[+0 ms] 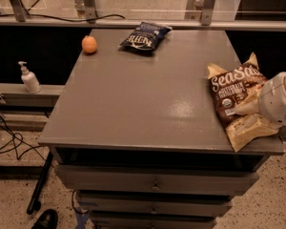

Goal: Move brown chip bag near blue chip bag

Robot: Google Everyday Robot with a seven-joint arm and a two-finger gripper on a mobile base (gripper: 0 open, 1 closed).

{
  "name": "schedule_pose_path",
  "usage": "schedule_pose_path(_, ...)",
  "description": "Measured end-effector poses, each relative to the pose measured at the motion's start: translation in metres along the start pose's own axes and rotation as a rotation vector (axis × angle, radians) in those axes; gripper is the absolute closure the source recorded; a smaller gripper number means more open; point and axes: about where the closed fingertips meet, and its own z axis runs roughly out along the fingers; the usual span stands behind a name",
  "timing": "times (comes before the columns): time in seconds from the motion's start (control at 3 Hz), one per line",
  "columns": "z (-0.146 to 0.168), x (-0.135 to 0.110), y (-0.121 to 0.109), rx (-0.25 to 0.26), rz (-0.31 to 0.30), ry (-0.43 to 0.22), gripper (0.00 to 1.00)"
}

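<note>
The brown chip bag [234, 95], brown and cream with white "SeaSalt" script, lies at the right edge of the grey table [148, 99], near the front corner. My white gripper [251, 110] comes in from the right and rests on the bag's right side, covering part of it. The blue chip bag [145, 36], small and dark navy, lies at the far middle of the table, well apart from the brown one.
An orange [89, 44] sits at the far left of the table top. A soap dispenser [28, 78] stands on a low ledge to the left. Drawers [155, 185] are below the table top. Cables [5, 142] lie on the floor at the left.
</note>
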Motion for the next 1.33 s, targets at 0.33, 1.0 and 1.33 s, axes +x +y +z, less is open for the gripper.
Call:
schedule_pose_path(0.33,-0.003,0.004,-0.001,0.002,-0.028,0.010,0.88)
schedule_pose_path(1.0,-0.030,-0.021,-0.056,0.072,-0.159,0.038,1.00)
schedule_pose_path(1.33,-0.030,-0.021,-0.056,0.072,-0.159,0.038,1.00)
